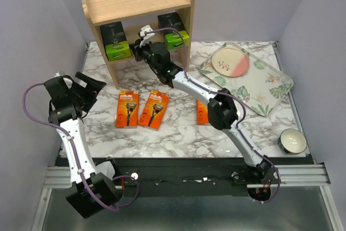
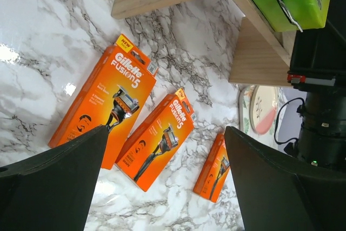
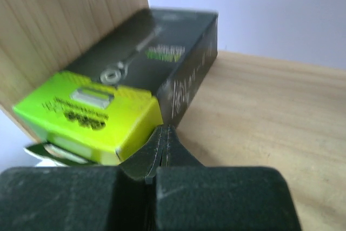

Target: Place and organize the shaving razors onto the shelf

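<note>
"Orange is your backlog, and it lies nearest you. Three of the shaving razors are flat on the marble table (image 1: 178, 133), none of them shelved. The left orange pack (image 1: 127, 109) and the middle orange pack (image 1: 154, 109) sit side by side. The third orange pack (image 1: 201, 113) is apart to the right, half hidden under your right arm (image 1: 189, 86)."

"Where's my left gripper in all that?"

"Your left gripper (image 1: 81, 86) hangs over the table to the left of those packs, fingers spread wide with nothing between them. Its wrist view takes in all three orange packs."

"So what counts as done?"

"Look farther back. Both dark packs are on the lower tier of the shelf (image 1: 138, 1). The left dark pack (image 1: 115, 41) is by the left side panel and the right dark pack (image 1: 174, 31) is by the right one, lime ends facing you. I'd call that two of five placed. No pack shows on the top tier."

"And my right gripper?"

"Your right gripper (image 3: 162, 139) is reaching into the lower tier between the dark packs, fingers pressed together and gripping nothing. Its tips are just beside the lime end of one dark pack that lies along a side panel. I can't tell whether they touch it, nor which pack it is from that view. What's left, as I judge it, is shelving the three orange packs and tidying the row."
</note>
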### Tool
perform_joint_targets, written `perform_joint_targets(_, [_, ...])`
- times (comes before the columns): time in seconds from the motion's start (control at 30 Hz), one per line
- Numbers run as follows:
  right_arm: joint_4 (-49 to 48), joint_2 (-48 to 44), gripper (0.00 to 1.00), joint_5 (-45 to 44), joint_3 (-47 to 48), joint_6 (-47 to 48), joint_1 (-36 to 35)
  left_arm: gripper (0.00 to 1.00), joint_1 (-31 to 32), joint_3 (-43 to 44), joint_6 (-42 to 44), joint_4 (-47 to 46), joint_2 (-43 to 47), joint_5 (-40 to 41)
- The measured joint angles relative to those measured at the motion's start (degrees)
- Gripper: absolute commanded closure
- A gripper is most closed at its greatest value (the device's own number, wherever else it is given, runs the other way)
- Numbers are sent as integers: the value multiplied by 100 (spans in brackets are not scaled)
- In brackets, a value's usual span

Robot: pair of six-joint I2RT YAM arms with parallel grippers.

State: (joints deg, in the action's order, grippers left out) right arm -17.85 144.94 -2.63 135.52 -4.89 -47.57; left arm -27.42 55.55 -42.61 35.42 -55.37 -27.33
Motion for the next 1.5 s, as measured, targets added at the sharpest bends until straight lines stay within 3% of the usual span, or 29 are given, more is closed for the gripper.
perform_joint_targets(0.13, [101, -238, 97, 55, -549, 46, 0, 2, 0, -11, -11, -11, 0, -9])
perform_joint_targets(0.23, [162, -828, 82, 0, -1440, 94, -13, 2, 0, -11, -24, -46, 2, -57])
perform_joint_targets(0.27, [251, -1246, 74, -68, -1934, 131, -20, 2, 2, -11, -22, -92, 4, -105])
perform_joint_targets(0.4, [507, -2990, 56, -278, -3884, 409, -37, 2, 251, -37, 22, -356, 103, -363])
perform_joint_targets(0.5, [715, -4478, 41, -317, -5189, 516, -37, 2, 870, -232, 122, -660, 326, -505])
perform_joint_targets(0.67, [1174, -6638, 28, -404, -7018, 417, 2, 2, 2393, -835, 345, -1075, 597, -726])
perform_joint_targets(0.77, [1644, -7215, 30, -407, -7919, 190, 168, 3, 2999, -944, 476, -1143, 317, -752])
perform_joint_targets(0.83, [2085, -7235, 38, -393, -8268, -33, 492, 4, 3504, -892, 678, -1215, -72, -739])
perform_joint_targets(0.87, [2317, -7226, 54, -356, -8428, -170, 743, 5, 3711, -833, 813, -1217, -267, -717])
perform_joint_targets(0.93, [2793, -7219, 71, -354, -8695, -507, 1355, 6, 4188, -678, 1150, -1185, -695, -629])
perform_joint_targets(0.97, [2916, -7217, 83, -354, -8756, -662, 1604, 7, 4380, -579, 1370, -1172, -892, -557])
perform_joint_targets(1.0, [3051, -7195, 86, -367, -8802, -833, 1880, 7, 4516, -527, 1458, -1158, -1008, -516])
perform_joint_targets(1.23, [3254, -6472, 89, -382, -8861, -1814, 2710, 7, 4865, -358, 2127, -866, -1456, -278])
perform_joint_targets(1.5, [3449, -5318, 89, -369, -8679, -2197, 2782, 6, 4865, -315, 2103, -874, -1460, -155])
